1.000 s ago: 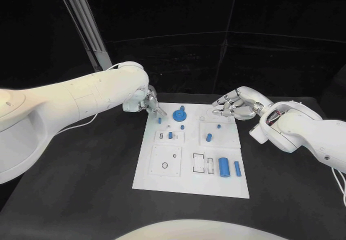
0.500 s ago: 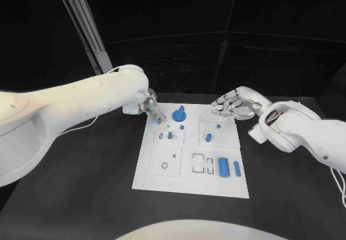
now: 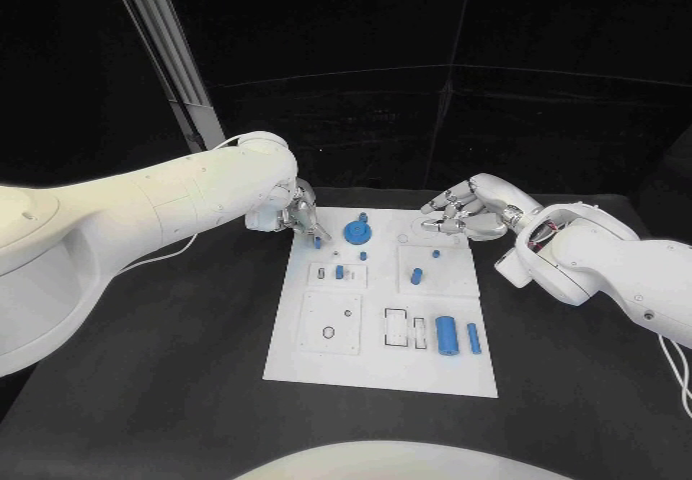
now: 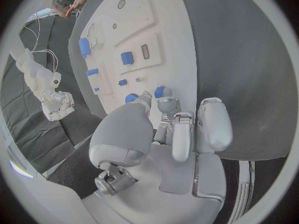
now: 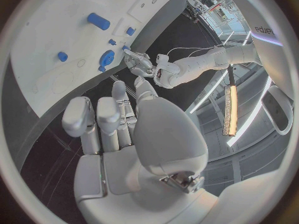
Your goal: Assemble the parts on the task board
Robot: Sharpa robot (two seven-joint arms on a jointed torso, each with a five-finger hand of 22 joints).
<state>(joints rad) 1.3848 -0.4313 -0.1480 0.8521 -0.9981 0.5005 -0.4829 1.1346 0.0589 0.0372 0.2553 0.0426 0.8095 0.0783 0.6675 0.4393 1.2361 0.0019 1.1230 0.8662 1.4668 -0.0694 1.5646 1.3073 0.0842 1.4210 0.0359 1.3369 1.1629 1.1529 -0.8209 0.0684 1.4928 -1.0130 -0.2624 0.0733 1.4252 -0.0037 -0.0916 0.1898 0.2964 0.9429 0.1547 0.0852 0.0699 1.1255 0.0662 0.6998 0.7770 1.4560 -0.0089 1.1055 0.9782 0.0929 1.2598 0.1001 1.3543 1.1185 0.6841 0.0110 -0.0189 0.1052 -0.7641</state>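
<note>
The task board (image 3: pixel 325 360) is white, lying on a black table (image 3: pixel 173 380). The parts on it are blue: a round gear-like piece (image 3: pixel 359 235) at the far side, a fat cylinder (image 3: pixel 447 335) and a slimmer bar (image 3: pixel 475 337) near the right. Both hands, left (image 3: pixel 300 213) and right (image 3: pixel 459 212), are silver on white arms.

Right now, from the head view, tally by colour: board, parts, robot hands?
White task board: 1
Blue parts: 8, counting the round gear-like piece as one
Silver robot hands: 2, left robot hand and right robot hand
Total: 11
</note>
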